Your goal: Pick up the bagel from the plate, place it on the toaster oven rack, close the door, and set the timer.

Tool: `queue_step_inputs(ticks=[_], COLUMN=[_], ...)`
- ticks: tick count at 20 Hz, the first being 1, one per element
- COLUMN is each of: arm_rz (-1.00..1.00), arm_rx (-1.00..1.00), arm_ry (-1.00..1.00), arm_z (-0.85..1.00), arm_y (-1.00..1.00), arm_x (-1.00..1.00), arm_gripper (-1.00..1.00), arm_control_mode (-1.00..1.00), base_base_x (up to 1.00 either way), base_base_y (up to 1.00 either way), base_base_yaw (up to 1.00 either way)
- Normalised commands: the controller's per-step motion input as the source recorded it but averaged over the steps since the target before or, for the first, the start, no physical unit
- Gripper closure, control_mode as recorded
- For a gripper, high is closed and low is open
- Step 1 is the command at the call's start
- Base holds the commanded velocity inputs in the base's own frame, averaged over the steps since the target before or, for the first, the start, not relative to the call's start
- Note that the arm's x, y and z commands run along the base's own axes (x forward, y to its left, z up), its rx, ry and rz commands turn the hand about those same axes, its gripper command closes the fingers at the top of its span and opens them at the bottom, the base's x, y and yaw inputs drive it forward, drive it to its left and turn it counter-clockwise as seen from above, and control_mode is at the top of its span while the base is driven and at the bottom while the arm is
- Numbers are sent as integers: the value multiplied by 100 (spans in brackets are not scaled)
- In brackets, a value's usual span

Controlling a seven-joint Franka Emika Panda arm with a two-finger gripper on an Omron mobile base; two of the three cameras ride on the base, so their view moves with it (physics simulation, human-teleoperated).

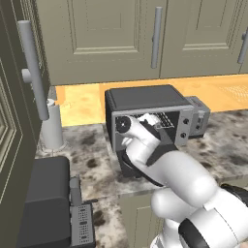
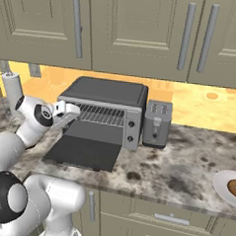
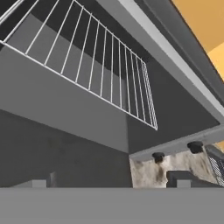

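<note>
My gripper [image 2: 77, 111] hangs just in front of the oven [image 2: 106, 109], at the left end of its mouth, with the jaws spread wide and nothing between them. In the hand view my two dark fingertips [image 3: 178, 178] rise at the bottom, well apart.

Nearest to me, the door [image 2: 84, 151] lies folded down flat on the worktop [image 2: 176, 170], reaching out toward its front edge. Past the door is the open cavity, and inside it the rack [image 3: 92, 61], a silver grid of thin parallel bars spanning the cavity from side to side. The rack is bare. The knob panel [image 2: 133, 127] runs down the right side of the oven front, with two dark knobs.

Just to the right of the oven, standing on the worktop, is a small grey toaster [image 2: 156, 124].

The bagel [image 2: 235, 187] sits on a white plate [image 2: 221, 184] near the front right corner of the worktop, well apart from the oven and from my hand.

At the back left of the worktop, against the wall, stands a white paper roll [image 2: 12, 90]. Beige cabinet doors [image 2: 140, 27] with long grey handles hang above.
</note>
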Motion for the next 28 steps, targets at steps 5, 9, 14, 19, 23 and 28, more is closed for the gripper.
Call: queue_step_inputs(ticks=[5,9,14,19,23,28], arm_rz=[0,2,3,11,17,15], arm_rx=[-13,-11,-9,-3,0,-1], arm_ry=[0,0,0,0,-1,0], arm_z=[-16,-15,-19,-25,-22,-8], arm_y=[1,4,0,0,0,2], arm_x=[34,36,27,11,1,5], arm_gripper=[-100,-100,-100,-100,-100,-100], arm_control_mode=[-100,-100,-100,-100,-100,-100], base_base_x=[0,0,0,0,0,0], base_base_y=[0,0,0,0,0,0], base_base_yaw=[0,0,0,0,0,0])
